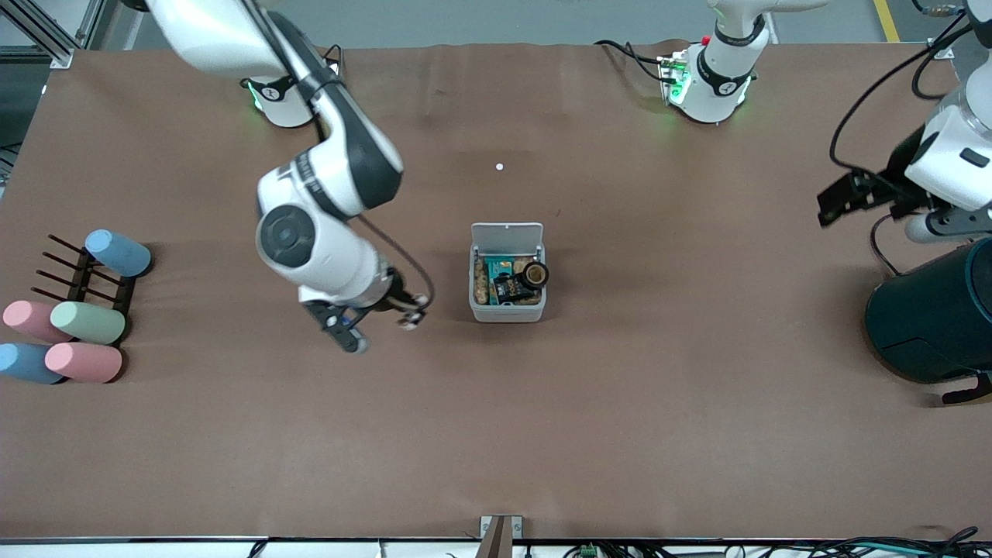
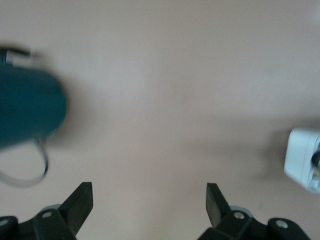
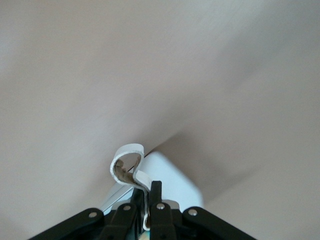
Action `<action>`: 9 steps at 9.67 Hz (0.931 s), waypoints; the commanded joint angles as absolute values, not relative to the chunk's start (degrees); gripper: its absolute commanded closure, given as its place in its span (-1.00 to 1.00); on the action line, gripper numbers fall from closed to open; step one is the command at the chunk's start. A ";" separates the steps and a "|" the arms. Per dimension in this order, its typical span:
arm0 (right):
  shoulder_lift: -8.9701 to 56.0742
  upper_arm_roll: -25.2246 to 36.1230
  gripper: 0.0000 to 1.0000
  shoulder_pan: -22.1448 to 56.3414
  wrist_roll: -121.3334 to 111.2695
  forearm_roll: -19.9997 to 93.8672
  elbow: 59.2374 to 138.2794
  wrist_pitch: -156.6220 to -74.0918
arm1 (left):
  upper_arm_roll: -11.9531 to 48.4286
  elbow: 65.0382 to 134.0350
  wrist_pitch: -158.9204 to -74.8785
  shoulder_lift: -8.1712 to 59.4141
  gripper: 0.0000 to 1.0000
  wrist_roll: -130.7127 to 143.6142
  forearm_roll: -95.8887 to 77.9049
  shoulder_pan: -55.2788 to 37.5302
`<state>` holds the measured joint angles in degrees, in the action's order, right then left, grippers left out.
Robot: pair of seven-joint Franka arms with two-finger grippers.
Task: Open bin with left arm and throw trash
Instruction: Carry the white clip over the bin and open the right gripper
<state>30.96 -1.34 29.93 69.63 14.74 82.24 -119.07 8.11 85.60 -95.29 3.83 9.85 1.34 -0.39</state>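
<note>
The brown bench (image 1: 620,426) fills the frame. At the right edge, my left fingers (image 2: 150,205) hang released beside the teal cylinder (image 1: 934,325). At center, a small white box stands lid up, small items inside. Left of center, my right fingers (image 3: 145,210) are clenched on the whitish rubber-band loop (image 3: 127,167).

On the brown table (image 1: 620,426) a big dark teal cylinder (image 1: 934,322) stands at about 3 o'clock. At 9 o'clock a dark rack (image 1: 81,275) has a blue roll (image 1: 118,253) and a green roll (image 1: 87,322) on it; two pink rolls (image 1: 83,362) and another blue roll (image 1: 27,363) lie beside it. A tiny white dot (image 1: 499,167) lies toward 12 o'clock.
</note>
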 commanded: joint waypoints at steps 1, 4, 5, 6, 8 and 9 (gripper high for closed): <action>33.74 -1.14 0.98 34.87 76.00 16.17 81.12 -123.99 | 7.38 86.83 -95.05 1.95 -1.00 7.12 -0.71 -1.06; 36.30 -1.14 0.98 37.88 79.10 15.73 81.21 -128.85 | 7.29 88.67 -90.97 -0.52 -1.00 7.12 -0.79 -0.88; 36.30 -1.14 0.98 38.32 79.10 16.08 81.30 -128.85 | 7.29 93.90 -91.58 -4.44 -1.00 7.73 -0.79 -0.88; 36.39 -1.14 0.97 38.32 79.10 16.08 81.65 -128.50 | 7.29 97.00 -94.37 -6.57 -1.00 7.65 -0.79 -0.62; 37.18 -1.14 0.95 38.49 78.58 16.00 82.70 -128.15 | 7.29 95.54 -94.48 -5.28 -1.00 8.17 -0.88 -0.70; 37.09 -1.14 0.95 39.28 78.49 16.00 82.88 -127.10 | 7.29 93.10 -94.22 -3.71 -1.00 8.17 -0.70 -0.70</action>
